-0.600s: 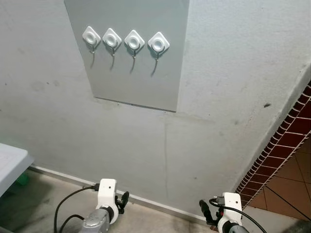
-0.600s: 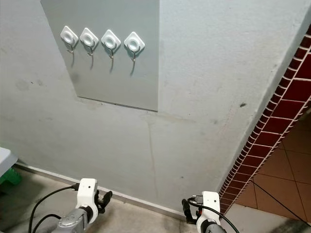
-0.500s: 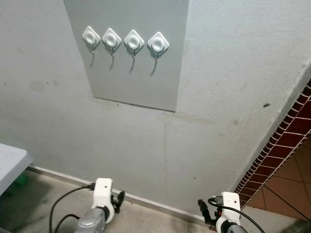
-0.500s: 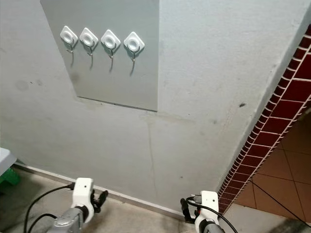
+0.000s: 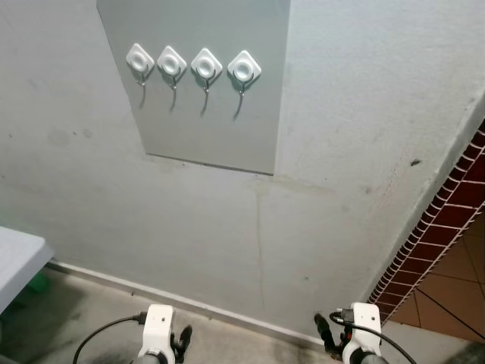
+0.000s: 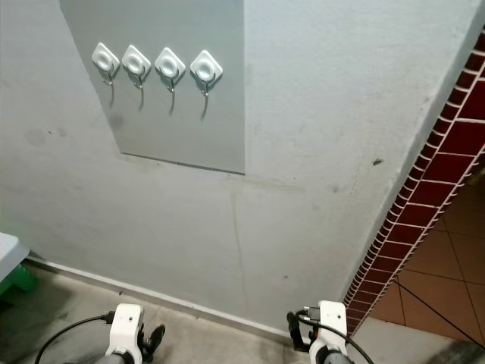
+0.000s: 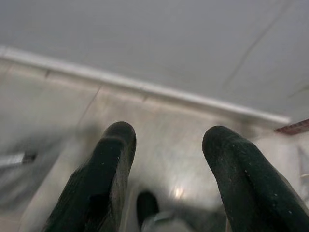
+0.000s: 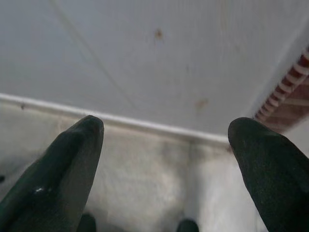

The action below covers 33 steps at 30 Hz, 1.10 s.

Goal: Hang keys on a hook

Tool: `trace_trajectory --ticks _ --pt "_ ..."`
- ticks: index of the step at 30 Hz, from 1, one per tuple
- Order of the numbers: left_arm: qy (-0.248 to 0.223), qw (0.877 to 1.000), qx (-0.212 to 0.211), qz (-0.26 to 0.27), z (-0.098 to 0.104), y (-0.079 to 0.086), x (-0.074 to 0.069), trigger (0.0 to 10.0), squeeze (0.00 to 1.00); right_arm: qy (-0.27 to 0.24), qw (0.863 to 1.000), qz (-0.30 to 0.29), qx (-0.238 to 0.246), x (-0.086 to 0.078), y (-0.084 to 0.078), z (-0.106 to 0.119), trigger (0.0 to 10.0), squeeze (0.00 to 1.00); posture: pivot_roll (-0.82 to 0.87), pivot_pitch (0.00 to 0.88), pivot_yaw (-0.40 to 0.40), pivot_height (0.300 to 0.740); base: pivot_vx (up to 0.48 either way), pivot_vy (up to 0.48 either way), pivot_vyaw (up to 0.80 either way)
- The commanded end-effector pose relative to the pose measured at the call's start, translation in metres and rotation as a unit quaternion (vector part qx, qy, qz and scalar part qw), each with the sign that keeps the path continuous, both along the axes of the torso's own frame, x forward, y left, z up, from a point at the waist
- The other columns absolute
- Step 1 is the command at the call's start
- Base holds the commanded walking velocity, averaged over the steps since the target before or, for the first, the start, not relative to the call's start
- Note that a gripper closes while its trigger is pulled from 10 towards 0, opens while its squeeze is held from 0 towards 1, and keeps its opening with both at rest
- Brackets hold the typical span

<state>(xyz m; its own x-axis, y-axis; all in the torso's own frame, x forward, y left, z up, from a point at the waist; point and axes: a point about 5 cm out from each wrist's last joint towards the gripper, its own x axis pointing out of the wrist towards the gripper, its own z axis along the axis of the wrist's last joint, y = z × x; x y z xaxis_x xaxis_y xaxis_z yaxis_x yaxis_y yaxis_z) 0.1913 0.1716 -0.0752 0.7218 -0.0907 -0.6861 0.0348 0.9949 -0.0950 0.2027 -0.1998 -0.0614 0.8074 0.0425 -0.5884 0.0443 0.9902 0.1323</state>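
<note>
Four empty hooks [image 5: 192, 66] upper left; both grippers, left [image 7: 169, 140] and right [image 8: 164, 140], hang low, open, empty. Keys must be fetched first.

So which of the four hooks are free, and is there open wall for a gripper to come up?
All four hooks on the grey panel hang bare. The wall between panel and baseboard is open. Left gripper and right gripper sit low, both open.

Before me: grey plaster wall [image 5: 364, 129], pale baseboard [image 5: 227, 312], concrete floor [image 5: 83, 318]. My right: red brick edging [image 5: 447, 227], terracotta tiles [image 5: 455, 280].
</note>
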Motion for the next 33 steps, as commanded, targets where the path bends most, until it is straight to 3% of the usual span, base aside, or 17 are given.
trace_trajectory --ticks 1,6,9,14,16,22,33 --pt "0.048 0.998 0.011 0.030 -0.010 0.013 -0.020 10.0 0.00 0.036 0.999 -0.007 0.003 -0.015 0.003 -0.010 10.0 0.00 0.06 0.000 0.073 0.740 0.000 0.000 0.00" --pt "0.081 0.996 0.019 0.029 -0.017 0.016 -0.036 10.0 0.00 0.080 0.997 -0.007 -0.003 -0.036 0.001 -0.022 10.0 0.00 0.08 0.000 0.068 0.740 0.000 0.000 0.00" --pt "0.084 0.996 0.019 0.031 -0.018 0.016 -0.037 10.0 0.00 0.105 0.994 -0.012 -0.006 -0.049 -0.001 -0.027 10.0 0.00 0.09 0.000 0.064 0.740 0.000 0.000 0.00" --pt "0.081 0.996 0.019 0.023 -0.017 0.014 -0.034 10.0 0.00 0.118 0.993 -0.011 -0.012 -0.057 -0.003 -0.030 10.0 0.00 0.09 0.000 0.060 0.740 0.000 0.000 0.00" --pt "0.074 0.997 0.019 0.023 -0.016 0.013 -0.030 10.0 0.00 0.115 0.993 -0.011 -0.011 -0.055 -0.002 -0.029 10.0 0.00 0.09 0.000 0.062 0.740 0.000 0.000 0.00" --pt "0.024 1.000 -0.004 0.015 -0.004 0.008 -0.008 10.0 0.00 0.053 0.999 -0.008 0.002 -0.029 0.002 -0.016 10.0 0.00 0.08 0.000 0.071 0.740 0.000 0.000 0.00" --pt "0.025 1.000 -0.002 0.007 -0.003 0.006 -0.005 10.0 0.00 0.048 0.998 0.037 -0.017 -0.020 0.011 -0.014 10.0 0.00 0.09 0.000 0.061 0.740 0.000 0.000 0.19"
